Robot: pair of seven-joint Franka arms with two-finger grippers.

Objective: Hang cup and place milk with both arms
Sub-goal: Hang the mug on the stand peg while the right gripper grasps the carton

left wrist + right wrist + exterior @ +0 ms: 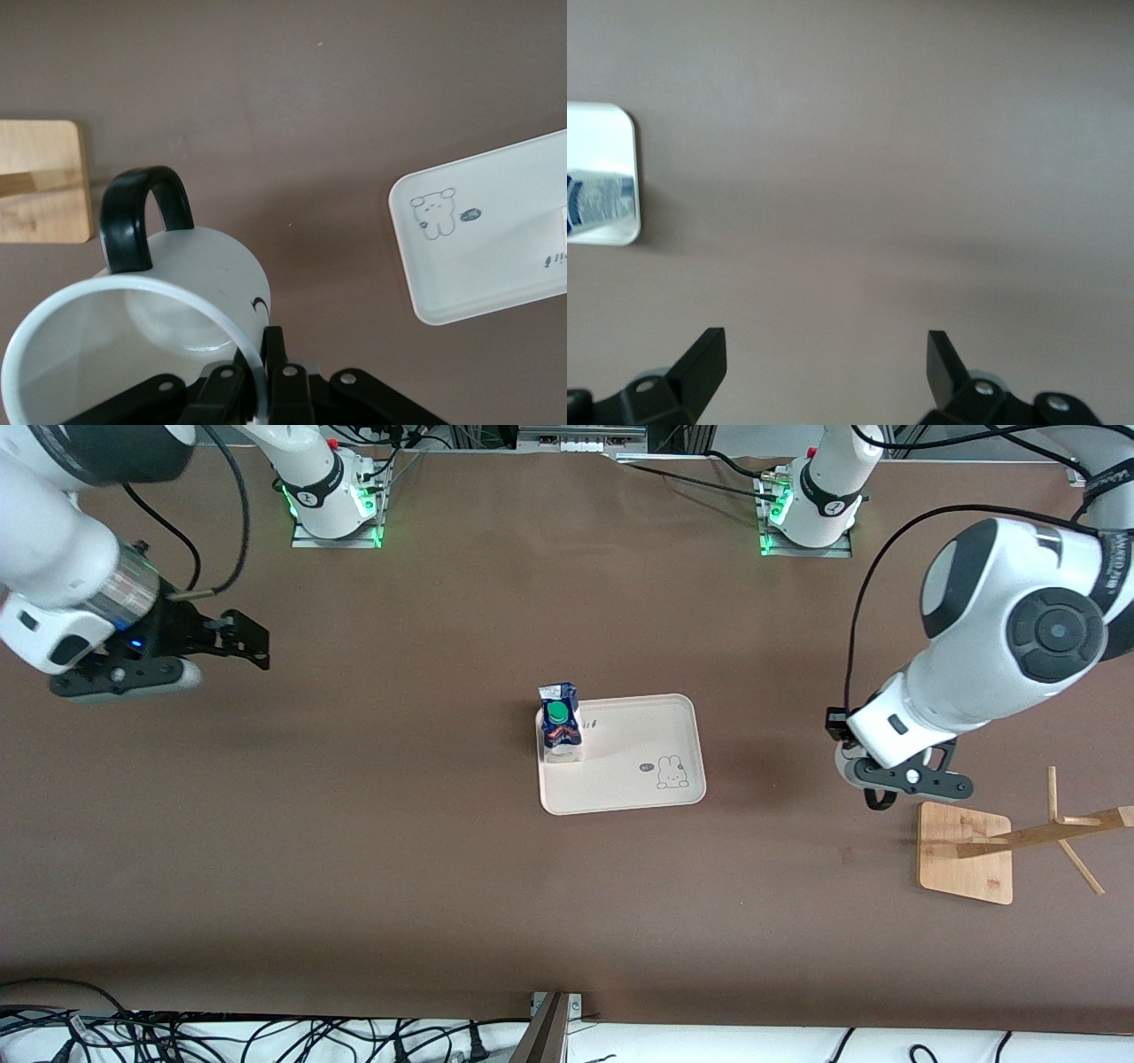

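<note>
Left jaws [257,372] were clamped shut on the cup's [151,345] rim wall, one finger inside, one outside. Cup was roughly upright, mouth toward the wrist camera, black handle [142,217] on the side away from the jaws. In the front view the left jaws [886,793] sat at mid right of the frame, up in the air over bare desk [354,850], just beside the wooden rack's base [966,855]; the cup itself was hidden under the arm there. Rack's [1054,833] post and pegs leaned toward the right edge of the frame.

Right jaws [244,638] were at upper left of the front view, spread wide, holding nothing; right wrist view showed both fingers [700,363] apart over bare desk. Arm was moving.

Milk [560,722] stood upright in the tray [638,793] at frame centre, in the tray's corner toward the right arm's end and the robot bases. Well apart from both jaws. Tray had a bunny print [673,773] at the diagonal corner.
</note>
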